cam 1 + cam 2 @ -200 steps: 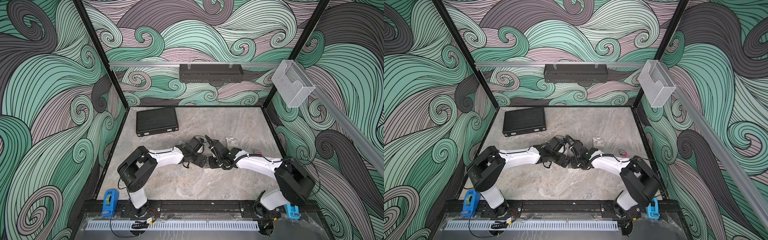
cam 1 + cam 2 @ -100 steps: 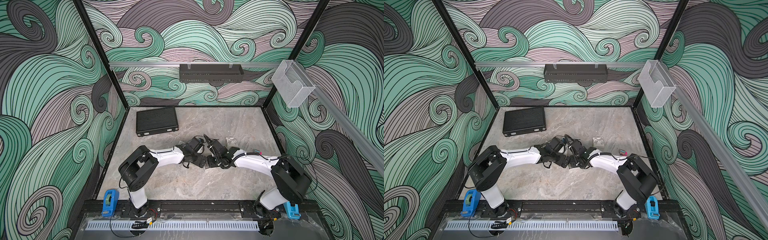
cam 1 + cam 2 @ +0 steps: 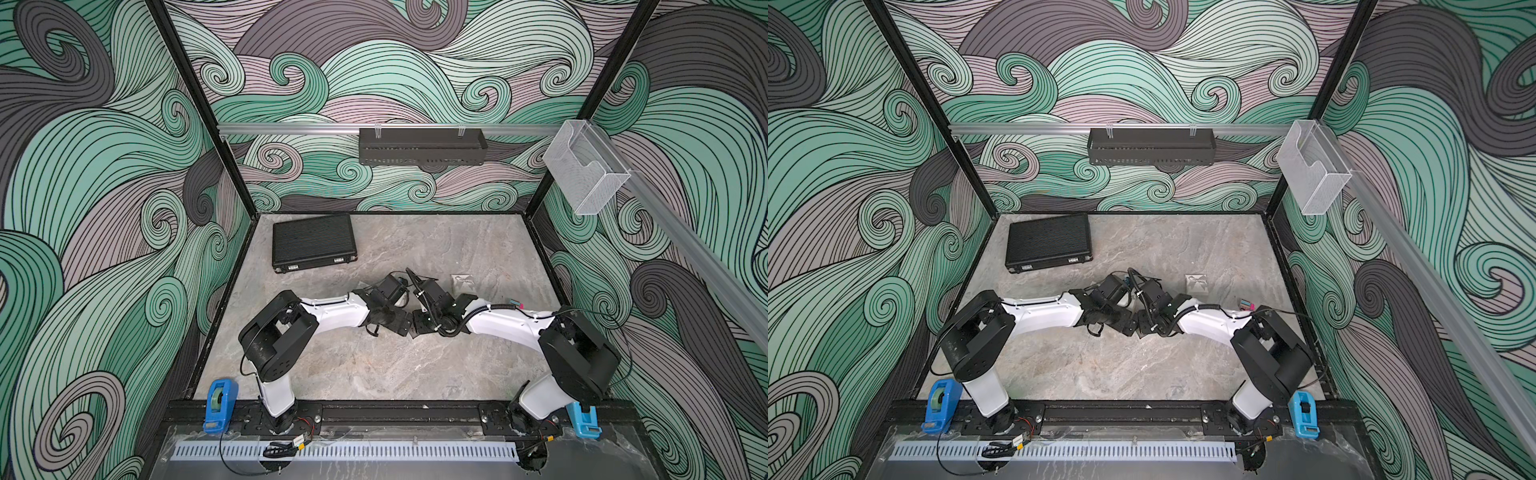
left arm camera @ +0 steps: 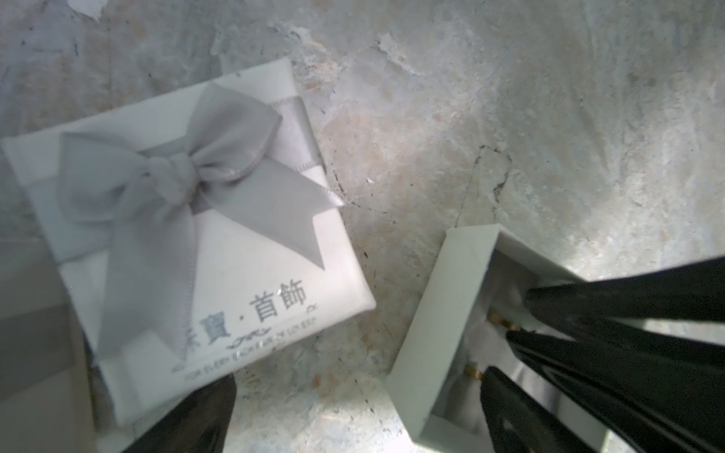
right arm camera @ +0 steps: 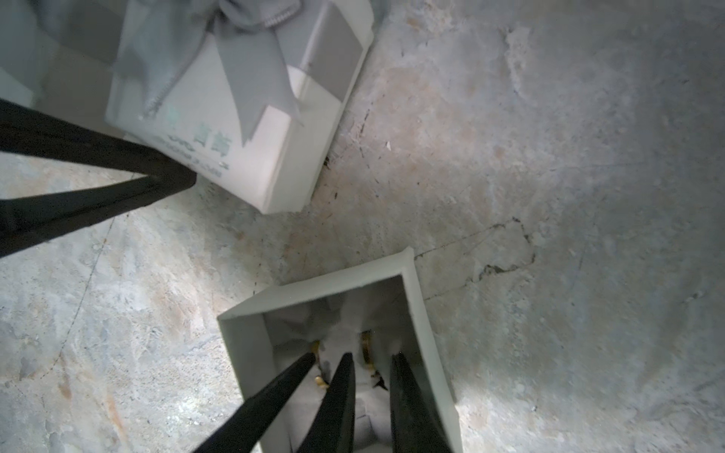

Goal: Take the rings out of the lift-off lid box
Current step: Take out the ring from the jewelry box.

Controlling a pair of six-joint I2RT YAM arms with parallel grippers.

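Stone tabletop (image 5: 549, 157) bears open box (image 5: 427, 341) holding rings (image 5: 367, 347).

Swirling teal, grey and mauve wave walls (image 3: 415, 62) wrap a mottled grey stone-look floor (image 3: 374, 365), black slotted tray (image 3: 422, 146) hanging on the back rail (image 3: 291, 129), clear bin (image 3: 582, 166) off to the side.

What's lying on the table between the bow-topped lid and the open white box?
Nothing. In the left wrist view only bare marbled table separates the lid from the open box, and the right wrist view shows the same bare gap.
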